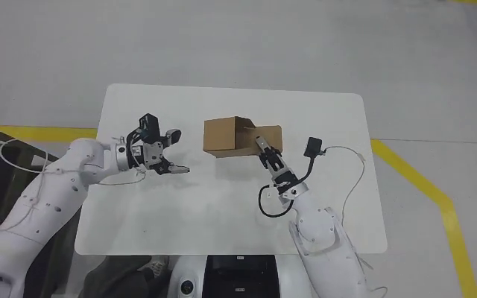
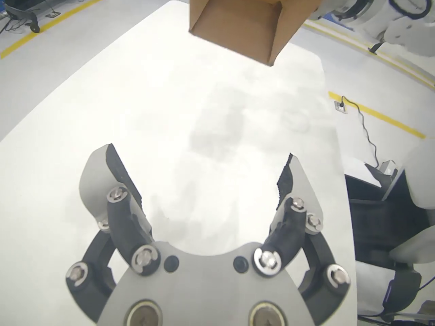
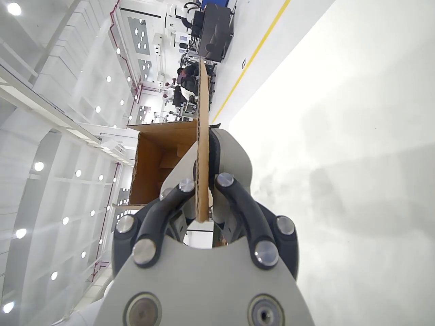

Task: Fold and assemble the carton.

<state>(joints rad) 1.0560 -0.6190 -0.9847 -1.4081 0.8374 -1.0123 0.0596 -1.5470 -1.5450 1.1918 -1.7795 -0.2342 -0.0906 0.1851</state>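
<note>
Carton (image 1: 227, 136) location, anyone?

> Held a bit toward 12 o'clock from the middle of the worktop (image 1: 223, 216), open end facing 3 o'clock.

What's holding it?

> The right hand (image 3: 204, 144), at its 3 o'clock end, pinched tight on a flap (image 3: 203, 103). The left hand (image 2: 200, 152) is off at about 8 o'clock from it, well apart, fingers spread wide, nothing in them. The box doesn't touch the worktop.

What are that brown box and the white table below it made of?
Brown open box: corrugated cardboard, matt; wavy fluting shows along the edge pinched in the right gripper. White rounded table: smooth, faint sheen, probably laminate or painted board.
</note>
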